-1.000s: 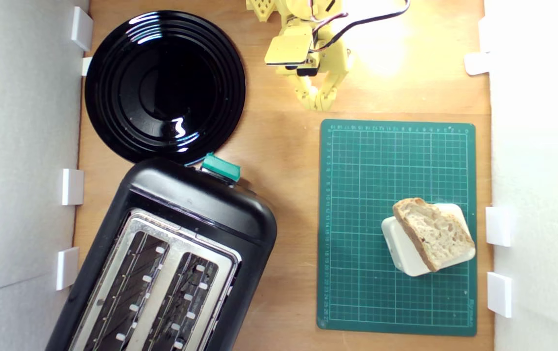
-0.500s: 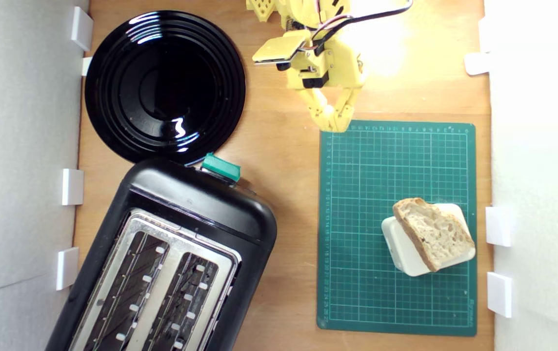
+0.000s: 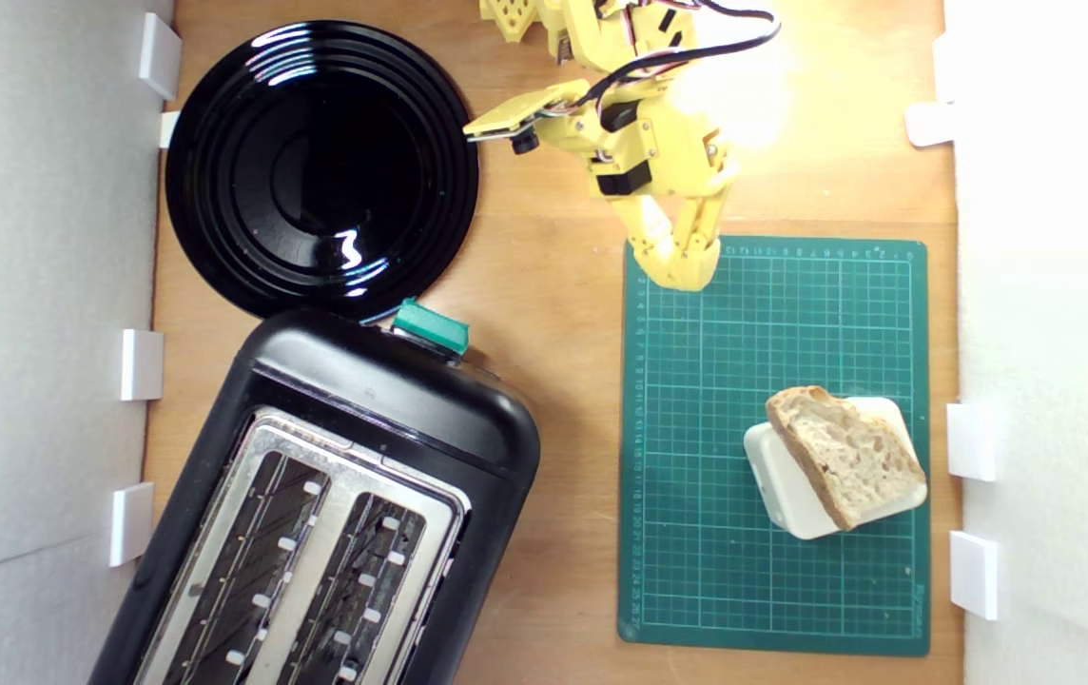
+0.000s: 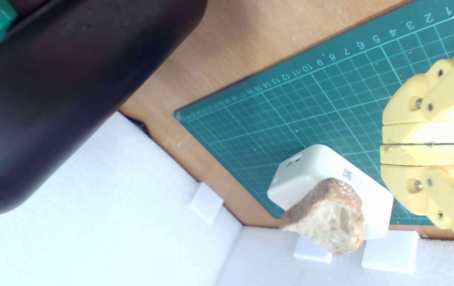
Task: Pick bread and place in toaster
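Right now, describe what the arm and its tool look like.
The arm is pale yellow printed plastic with blocky segments, black servo bodies set into it and small silver screws at the joints. Black, red and white cables loop over its top. A flat yellow plate juts from one side. The tool has two tapering yellow fingers.

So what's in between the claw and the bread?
Only bare green mat, as the exterior view shows. The claw hangs over the mat's far corner, and the bread lies on a white box farther along the mat.

Bright, sharp pictures — glare on the table (image 3: 772, 105) and black plate (image 3: 349, 249)
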